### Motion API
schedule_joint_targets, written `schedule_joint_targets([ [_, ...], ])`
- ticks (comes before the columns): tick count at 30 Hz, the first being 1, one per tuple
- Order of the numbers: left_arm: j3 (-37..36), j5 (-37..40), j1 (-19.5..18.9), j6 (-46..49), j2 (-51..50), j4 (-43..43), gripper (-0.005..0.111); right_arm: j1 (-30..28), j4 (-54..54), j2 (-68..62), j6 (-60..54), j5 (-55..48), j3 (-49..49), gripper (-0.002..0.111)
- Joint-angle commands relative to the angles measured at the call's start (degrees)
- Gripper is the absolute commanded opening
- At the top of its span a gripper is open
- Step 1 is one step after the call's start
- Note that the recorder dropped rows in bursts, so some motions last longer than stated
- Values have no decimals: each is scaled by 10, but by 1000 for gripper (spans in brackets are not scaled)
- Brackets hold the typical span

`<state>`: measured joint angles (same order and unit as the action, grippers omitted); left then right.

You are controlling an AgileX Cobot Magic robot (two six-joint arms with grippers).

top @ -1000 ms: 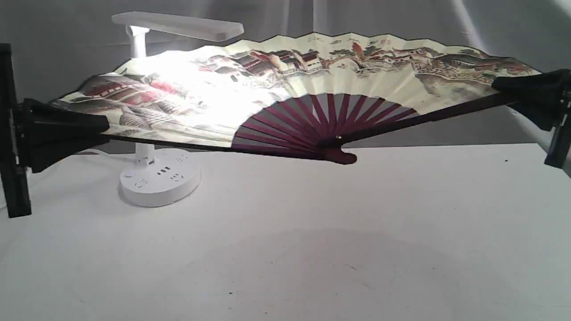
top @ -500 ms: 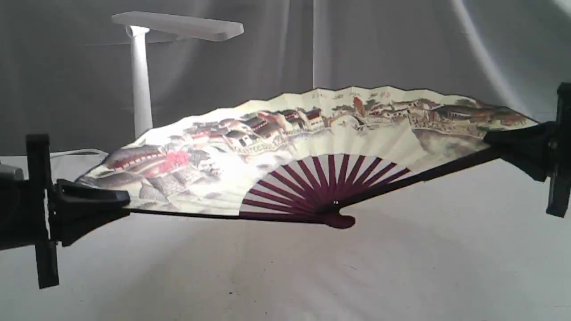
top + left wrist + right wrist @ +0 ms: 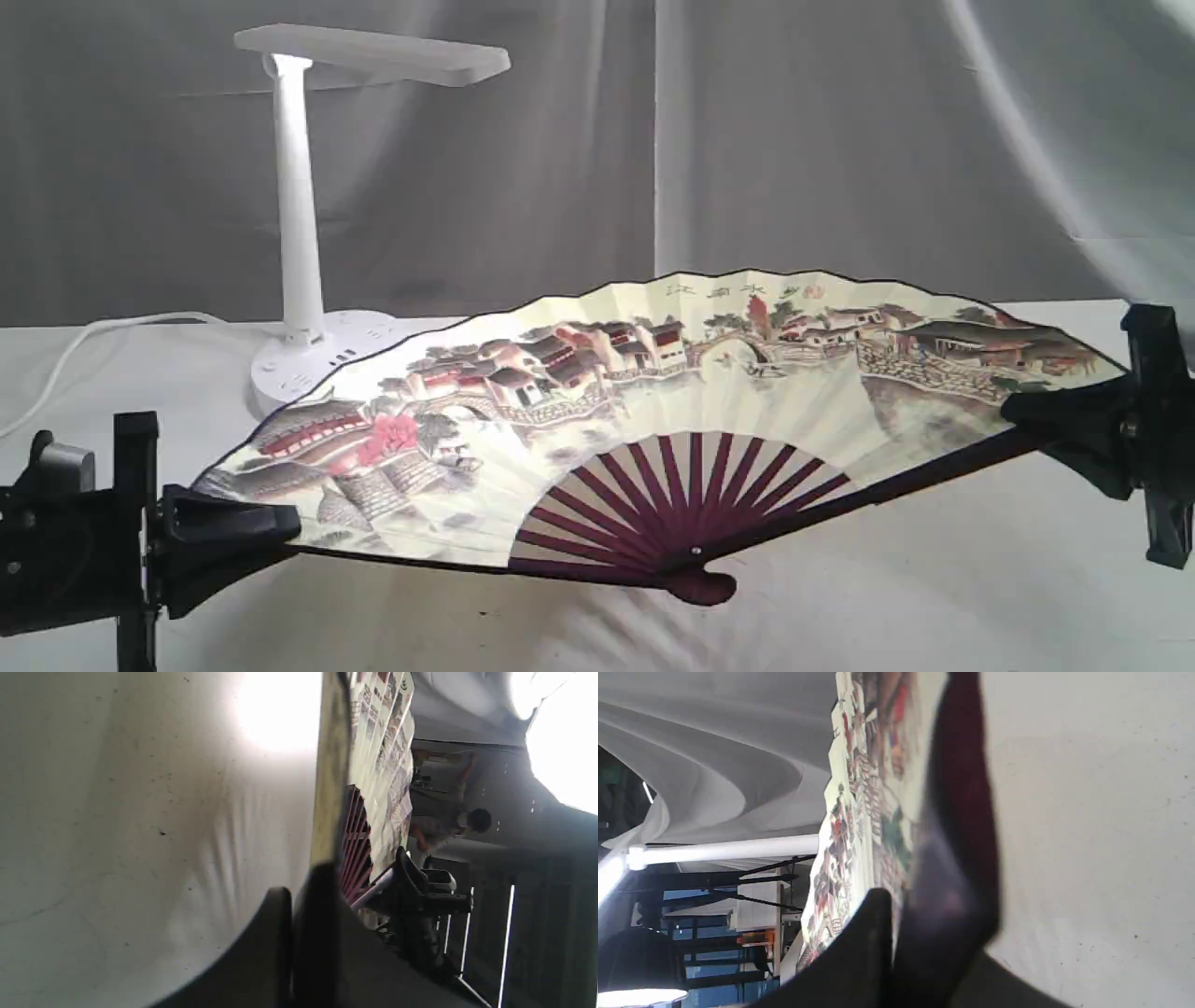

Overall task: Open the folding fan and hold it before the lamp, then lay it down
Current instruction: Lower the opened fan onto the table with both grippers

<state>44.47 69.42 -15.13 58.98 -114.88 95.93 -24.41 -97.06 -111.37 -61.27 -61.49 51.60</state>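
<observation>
Progress is far along: the folding fan (image 3: 709, 373) is fully spread and hangs low over the tabletop (image 3: 934, 579), beside the lamp (image 3: 297, 215) and well below its head. Whether its pivot touches the cloth I cannot tell. The left fingers (image 3: 233, 532) are clamped on one outer rib, the right fingers (image 3: 1055, 420) on the other. What seems left is to settle it flat and release.
</observation>
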Motion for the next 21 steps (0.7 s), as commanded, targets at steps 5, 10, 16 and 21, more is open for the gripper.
schedule_joint_targets([
  [5,-35,-149,-16,100,-5,40,0,-13,-29,-60,-76,56,-4,0],
  [10,-41,-176,-16,118,-5,40,0,-13,-29,-103,-111,44,-4,0],
  [16,-41,-205,-16,119,-12,40,0,-13,-29,-125,-132,60,-4,0],
  [21,-41,-211,-15,119,-55,40,0,-13,-29,-131,-135,69,-4,0],
])
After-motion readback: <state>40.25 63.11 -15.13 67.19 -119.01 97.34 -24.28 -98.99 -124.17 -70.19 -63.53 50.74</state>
